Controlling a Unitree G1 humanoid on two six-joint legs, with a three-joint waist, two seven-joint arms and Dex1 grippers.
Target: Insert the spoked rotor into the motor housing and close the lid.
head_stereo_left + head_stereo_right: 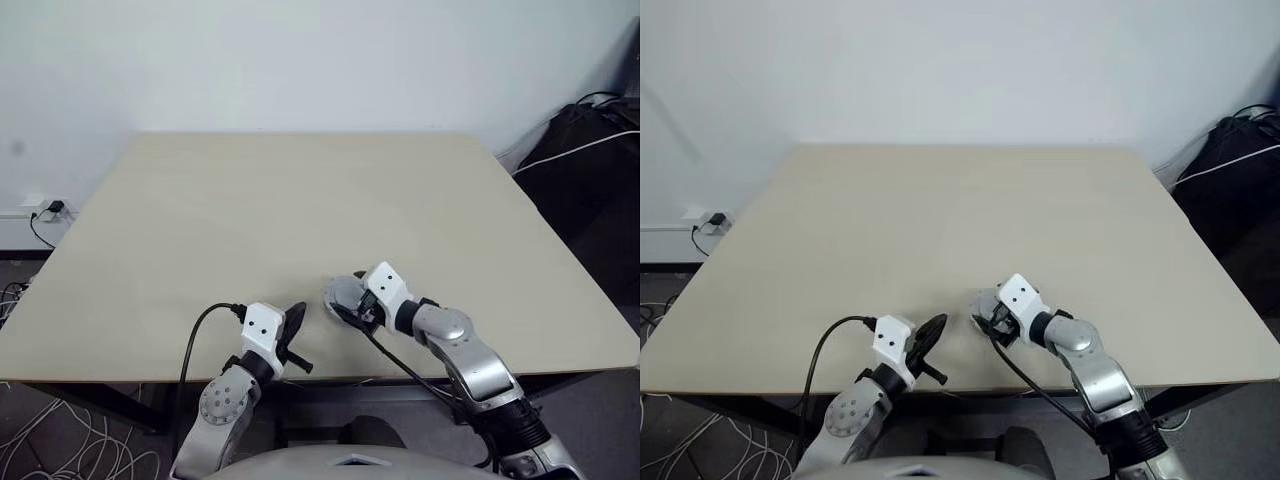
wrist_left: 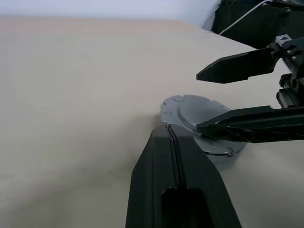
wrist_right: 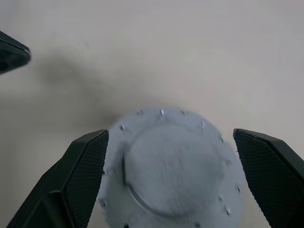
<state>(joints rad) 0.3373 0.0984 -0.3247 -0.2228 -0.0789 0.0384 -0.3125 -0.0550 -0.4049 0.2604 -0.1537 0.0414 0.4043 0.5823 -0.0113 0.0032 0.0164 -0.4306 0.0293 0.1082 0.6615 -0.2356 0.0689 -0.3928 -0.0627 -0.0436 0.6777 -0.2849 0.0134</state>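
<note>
The lid [image 3: 171, 171] lay smooth face up near the table [image 1: 300, 200] edge, right gripper [image 3: 171, 178] jaws wide astride it. Left gripper [image 2: 175, 156] jaws were shut just beside. Any careless withdrawal risked unseating it.

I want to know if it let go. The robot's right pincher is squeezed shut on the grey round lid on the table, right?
Not quite. The right gripper is open: in the right wrist view its two black fingers stand wide apart on either side of the grey round lid, which lies on the table.

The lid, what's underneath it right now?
The lid lies flat, smooth face up, on a round grey body resting on the table. Whatever that body holds is covered.
</note>
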